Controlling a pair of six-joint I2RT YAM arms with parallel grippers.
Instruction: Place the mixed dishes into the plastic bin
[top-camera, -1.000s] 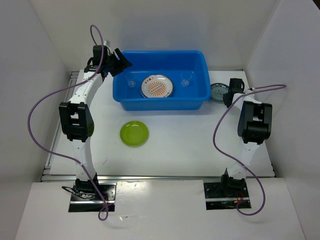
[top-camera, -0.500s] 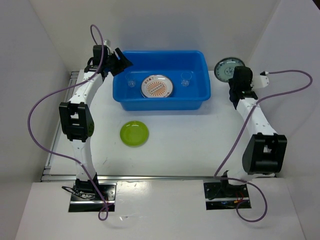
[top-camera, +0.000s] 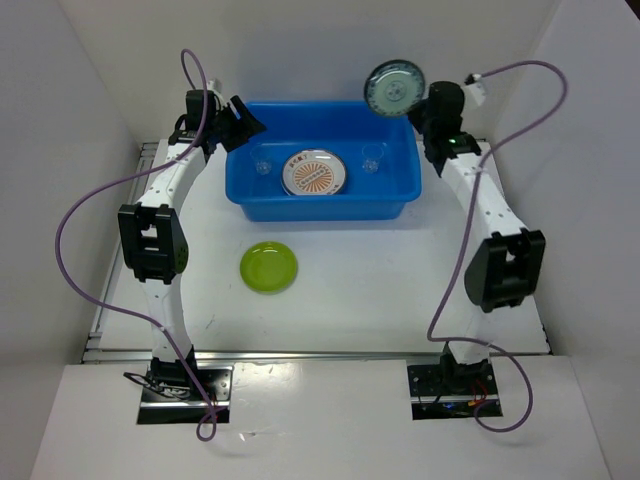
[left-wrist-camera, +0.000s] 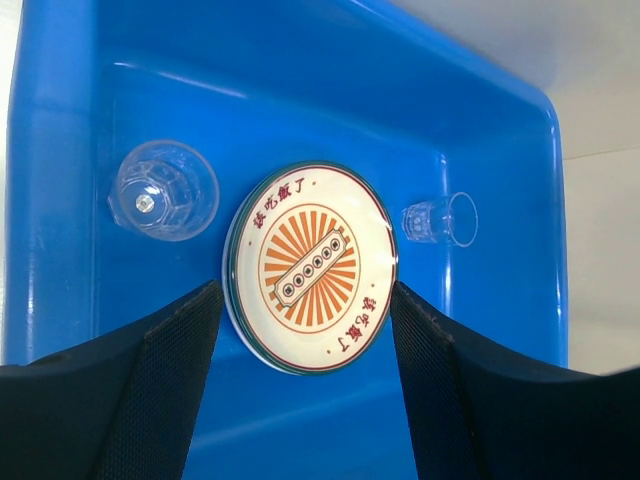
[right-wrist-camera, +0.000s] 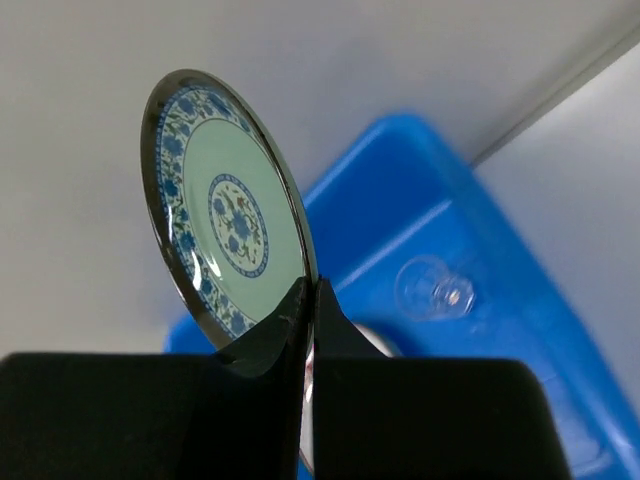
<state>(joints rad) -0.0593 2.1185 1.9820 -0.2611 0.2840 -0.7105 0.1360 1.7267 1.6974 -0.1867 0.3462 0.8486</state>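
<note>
Large bright blue rectangular plastic bin (top-camera: 325, 208) sits at far centre of white table (top-camera: 390, 270).

Bin contents:
- Round orange-sunburst plate (left-wrist-camera: 312, 265) lies flat, mid-floor. Teal-edged rims show just under it, so it tops a stack; no. of plates below can't be told.
- Small clear cup (left-wrist-camera: 163, 190) stands upright, L of plate, near but not touching.
- Second small clear cup (left-wrist-camera: 440, 220) stands upright, R of plate.

Right gripper (right-wrist-camera: 308, 300) is pinched tight on lower rim of small round dark-teal-rimmed plate w/ blue floral face (right-wrist-camera: 225, 200). Plate is held on edge in the air, over bin's far-R corner.

Left gripper (top-camera: 240, 120) hovers at bin's far-L corner, fingers spread wide, nothing between them, pointing down into bin.

Round lime-green plate (top-camera: 268, 267) lies flat on table, in front of bin's L half, apart from it.
</note>
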